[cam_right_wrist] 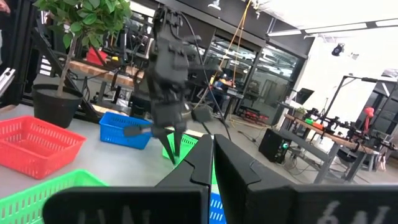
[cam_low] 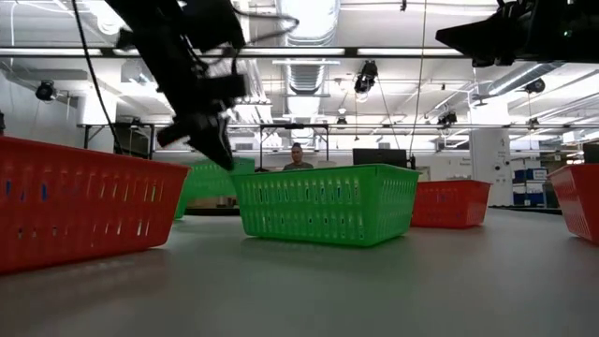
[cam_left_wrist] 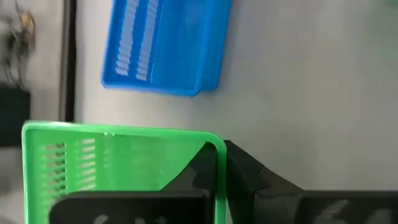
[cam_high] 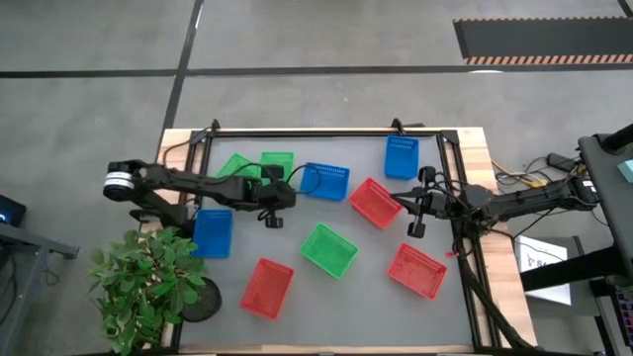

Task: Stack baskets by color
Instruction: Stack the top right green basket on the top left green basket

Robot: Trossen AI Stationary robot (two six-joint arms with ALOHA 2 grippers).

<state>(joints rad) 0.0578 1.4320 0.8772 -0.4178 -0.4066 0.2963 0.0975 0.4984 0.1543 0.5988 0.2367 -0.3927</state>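
Note:
Red, green and blue lattice baskets lie spread over the grey table. My left gripper (cam_high: 285,186) (cam_left_wrist: 221,152) (cam_low: 217,150) is shut on a green basket (cam_high: 277,161) (cam_left_wrist: 118,168) at the far left, beside a second green basket (cam_high: 237,165). A blue basket (cam_high: 324,181) (cam_left_wrist: 165,43) sits just to the right of them. More baskets rest on their bottoms: blue ones (cam_high: 401,156) (cam_high: 212,232), red ones (cam_high: 375,202) (cam_high: 416,270) (cam_high: 267,288) and a green one (cam_high: 328,249) (cam_low: 323,201). My right gripper (cam_high: 409,206) (cam_right_wrist: 213,155) hovers shut and empty at the right. My left gripper has the green basket's side wall (cam_left_wrist: 217,163) between its fingers, close to a corner of the rim. One finger (cam_left_wrist: 198,171) is inside the basket and the other (cam_left_wrist: 252,177) outside. The fingers slant down from the table's left. Whether the basket is clear of the table cannot be told.
A black frame rail (cam_high: 297,132) runs round the table. A potted plant (cam_high: 148,282) stands at the near left corner. Free grey surface lies between the middle baskets and along the near edge. A person (cam_low: 298,157) sits in the room beyond.

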